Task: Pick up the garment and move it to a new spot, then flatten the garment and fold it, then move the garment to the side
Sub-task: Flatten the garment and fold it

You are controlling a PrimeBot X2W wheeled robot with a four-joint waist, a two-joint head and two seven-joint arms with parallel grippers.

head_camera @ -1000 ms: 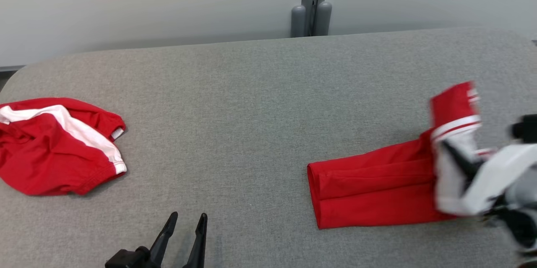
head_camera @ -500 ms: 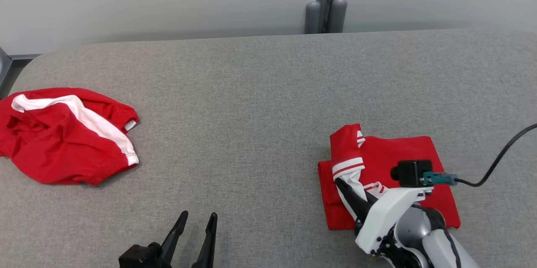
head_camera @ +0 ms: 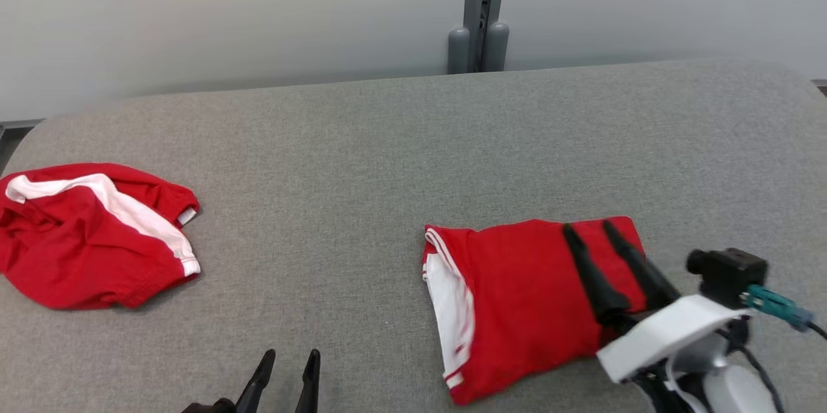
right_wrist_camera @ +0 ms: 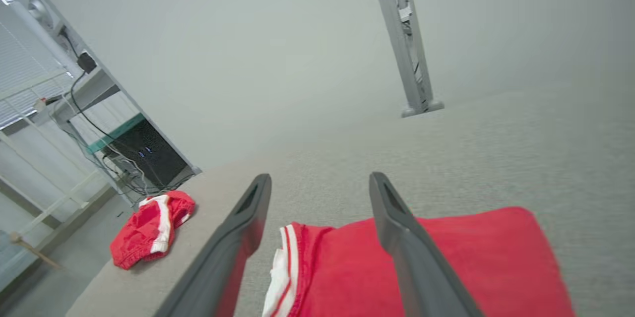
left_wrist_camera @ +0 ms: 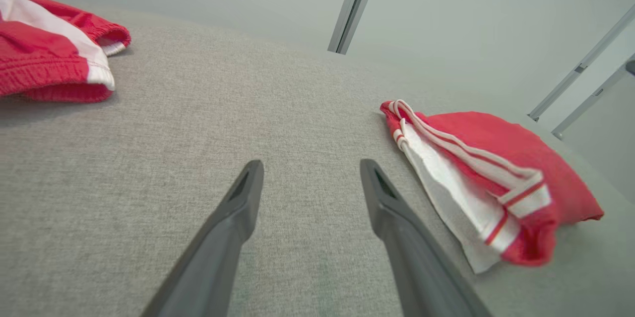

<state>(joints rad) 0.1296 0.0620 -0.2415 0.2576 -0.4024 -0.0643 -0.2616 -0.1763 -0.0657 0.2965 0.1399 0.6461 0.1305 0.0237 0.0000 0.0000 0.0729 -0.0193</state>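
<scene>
Your folded garment [head_camera: 523, 303] lies flat on the right side of the table [head_camera: 362, 161], red, with its white-striped edge facing left. Your right tool [head_camera: 588, 227] sits over the garment's far right part, fingers spread with nothing pinched between them; you cannot tell whether they touch the cloth. Your left tool [head_camera: 291, 355] is low over bare table on the near side, fingers apart and empty. A crumpled garment [head_camera: 90, 238] lies well apart at the table's left end.
</scene>
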